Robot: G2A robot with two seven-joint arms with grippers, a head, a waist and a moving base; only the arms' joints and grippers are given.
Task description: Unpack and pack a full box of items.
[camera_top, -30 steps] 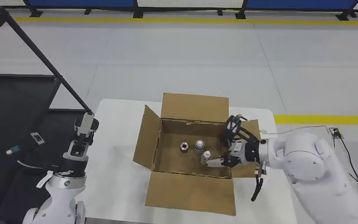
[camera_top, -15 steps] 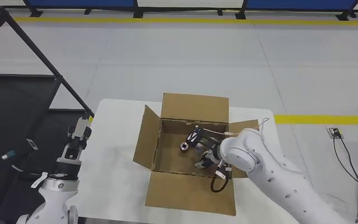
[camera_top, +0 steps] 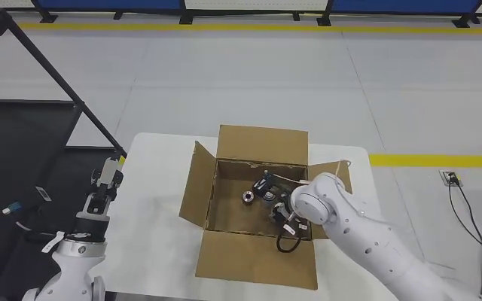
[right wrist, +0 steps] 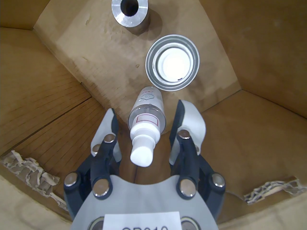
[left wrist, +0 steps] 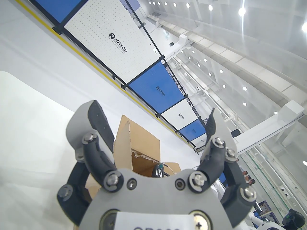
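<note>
The open cardboard box (camera_top: 256, 259) stands on the white table (camera_top: 154, 233). On its floor are a metal cylinder with a bore (right wrist: 129, 9) (camera_top: 246, 198), a round tin can (right wrist: 172, 62) (camera_top: 265, 194) and a white spray bottle (right wrist: 146, 120). My right gripper (right wrist: 145, 107) (camera_top: 280, 214) is down inside the box, open, its fingers (right wrist: 185, 114) on either side of the bottle with a small gap each side. My left gripper (left wrist: 154, 111) (camera_top: 107, 179) is open and holds nothing, off the table's left side, tilted up toward the box (left wrist: 140, 144).
The box's flaps are folded outward on all sides; the left flap (camera_top: 194, 188) stands partly up. Torn cardboard edges (right wrist: 28, 173) rim the wall nearest my right gripper. A black frame (camera_top: 68, 98) stands at the far left.
My right arm has swung from the box's right edge in over the box, and its gripper has come down around the spray bottle. The left arm shifted slightly left.
</note>
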